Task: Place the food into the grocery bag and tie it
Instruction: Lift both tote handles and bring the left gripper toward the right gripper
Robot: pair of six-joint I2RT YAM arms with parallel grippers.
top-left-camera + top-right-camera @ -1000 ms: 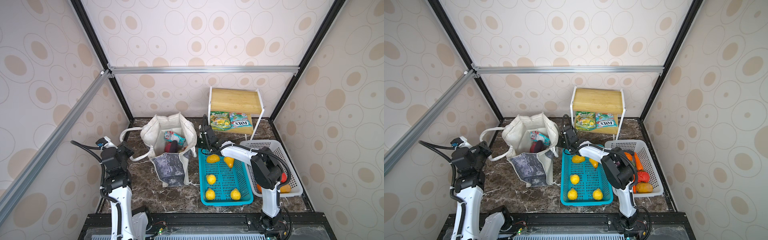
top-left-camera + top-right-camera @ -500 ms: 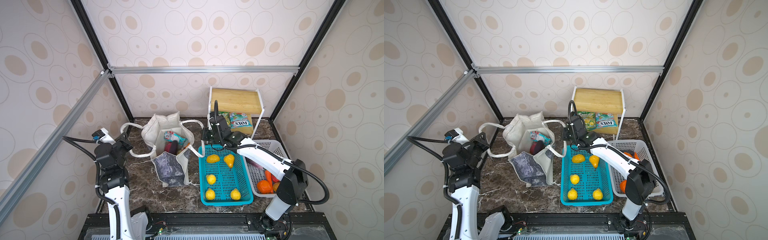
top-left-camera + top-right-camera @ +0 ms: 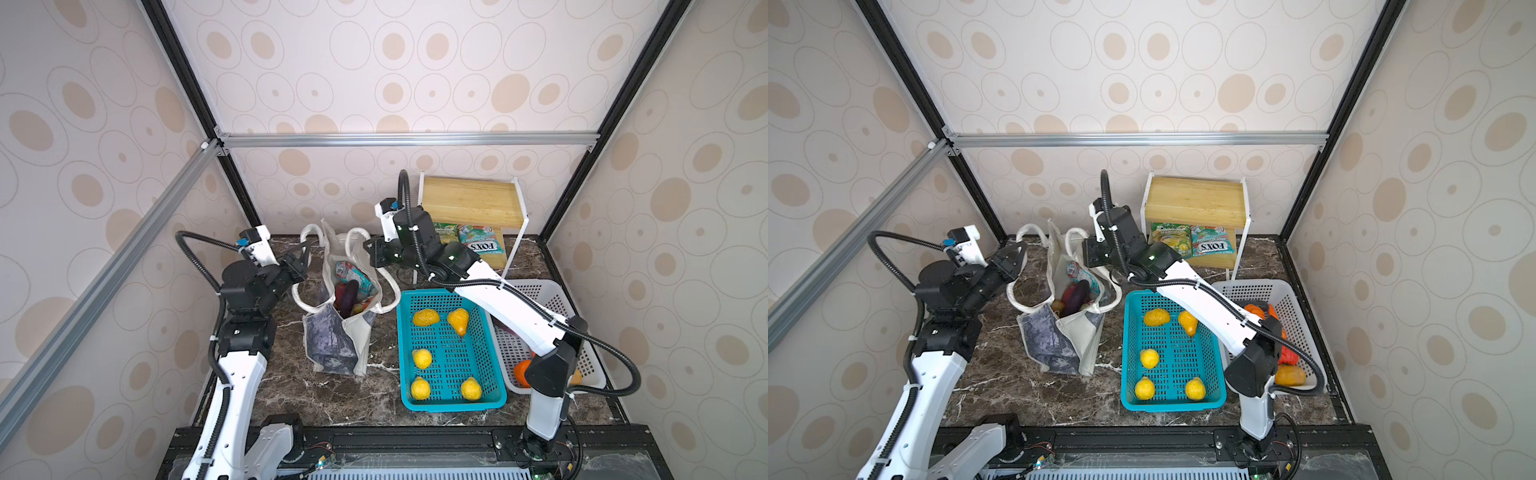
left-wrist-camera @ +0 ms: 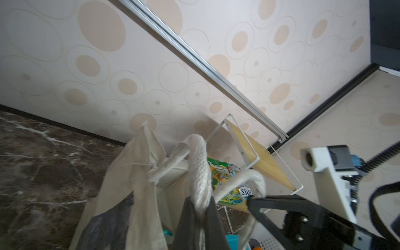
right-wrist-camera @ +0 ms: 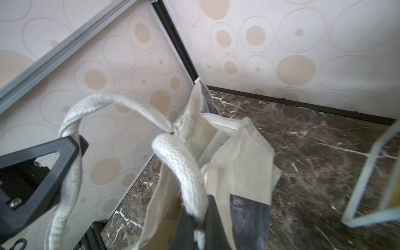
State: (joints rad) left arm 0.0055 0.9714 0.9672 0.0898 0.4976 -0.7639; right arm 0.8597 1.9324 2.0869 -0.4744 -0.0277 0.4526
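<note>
In both top views the bag (image 3: 336,347) stands on the tabletop (image 3: 291,395) just left of the teal basket (image 3: 453,405), its mouth open, with an eggplant (image 3: 349,293) and a teal packet (image 3: 351,274) inside; other food deeper in it is too small to name. From above, the left end effector (image 3: 300,262) and right end effector (image 3: 372,254) sit at either side of the mouth, but how their jaws stand is hard to read. The wrist views settle it. The left wrist view shows dark fingers (image 4: 188,218) together on the left strap (image 4: 198,164). The right wrist view shows the same pinch on the right strap (image 5: 184,173). Each also catches the opposite end effector with its strap. The food in the bag shows clearly only from above. The right arm (image 3: 507,307) hides part of the white basket (image 3: 540,286), and the shelf packets (image 3: 480,244) under the shelf (image 3: 469,199) are partly behind that arm's wrist
</note>
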